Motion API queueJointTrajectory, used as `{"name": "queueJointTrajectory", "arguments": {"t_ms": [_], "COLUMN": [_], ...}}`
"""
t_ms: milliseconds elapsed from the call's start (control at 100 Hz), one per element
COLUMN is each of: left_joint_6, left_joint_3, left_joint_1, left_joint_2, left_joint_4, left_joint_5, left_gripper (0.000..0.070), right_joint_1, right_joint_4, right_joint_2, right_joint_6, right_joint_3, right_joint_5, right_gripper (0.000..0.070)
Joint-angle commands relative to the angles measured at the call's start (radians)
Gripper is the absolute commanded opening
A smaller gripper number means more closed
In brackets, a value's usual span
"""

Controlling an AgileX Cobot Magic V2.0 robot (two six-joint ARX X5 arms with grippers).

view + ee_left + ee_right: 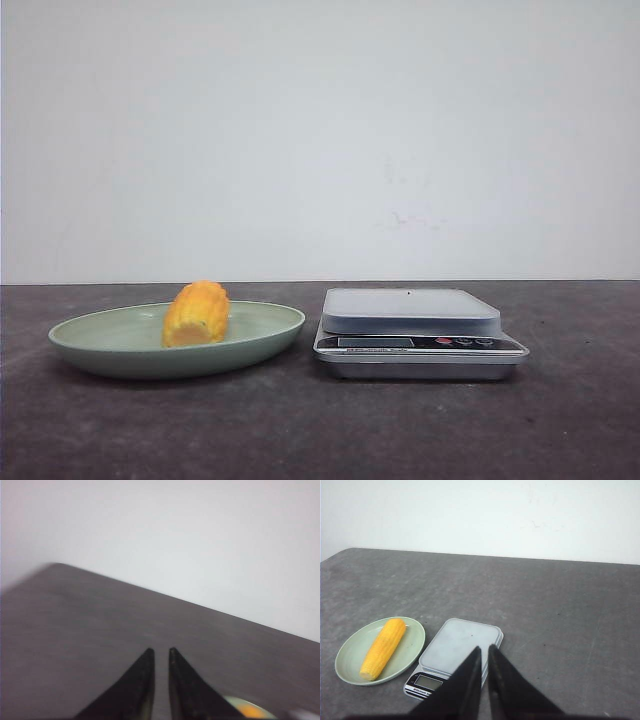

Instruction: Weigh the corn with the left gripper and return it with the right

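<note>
Corn [197,314] lies on its side in the green plate [110,352], which sits on the dark tabletop [300,430] just left of the digital scale [415,335]; scale platform bare. Left tool [160,652] hovers over bare tabletop, fingers nearly together, nothing between them. Right tool [484,648] is above the scale, fingers likewise nearly closed and holding nothing.

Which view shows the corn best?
The right wrist view: the whole corn lies lengthwise in the plate. The front view shows it end-on, foreshortened. The left wrist view catches only a blurred orange sliver at the frame edge.
</note>
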Motion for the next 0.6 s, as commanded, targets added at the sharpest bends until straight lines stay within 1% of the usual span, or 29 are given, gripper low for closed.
{"name": "queueJointTrajectory", "arguments": {"t_ms": [0,70,150,230,300,380,470,590], "left_joint_6": [0.037,0.047,0.075,0.099,0.103,0.108,0.11,0.128], "left_joint_3": [-0.029,-0.112,-0.237,-0.37,-0.473,-0.565,-0.654,-0.733], "left_joint_1": [0.068,0.121,0.161,0.184,0.196,0.204,0.211,0.213], "left_joint_2": [-0.034,-0.082,-0.143,-0.2,-0.212,-0.212,-0.212,-0.212], "left_joint_4": [0.039,0.111,0.218,0.33,0.425,0.492,0.547,0.557], "left_joint_5": [0.015,0.058,0.137,0.217,0.277,0.333,0.374,0.377], "left_gripper": [0.0018,0.0018,0.0018,0.0018,0.0018,0.0018,0.0018,0.0018], "right_joint_1": [0.006,0.006,0.006,0.006,0.006,0.006,0.006,0.006], "right_joint_4": [0.013,0.013,0.013,0.013,0.014,0.013,0.014,0.015], "right_joint_2": [0.001,0.001,0.001,0.001,0.001,0.001,0.001,0.001], "right_joint_6": [0.01,0.01,0.01,0.01,0.01,0.01,0.01,0.01], "right_joint_3": [0.009,0.009,0.009,0.009,0.009,0.009,0.009,0.009], "right_joint_5": [0.002,0.001,0.001,0.001,0.001,0.001,0.001,0.001], "right_gripper": [0.0016,0.0016,0.0016,0.0016,0.0016,0.0016,0.0016,0.0016]}}
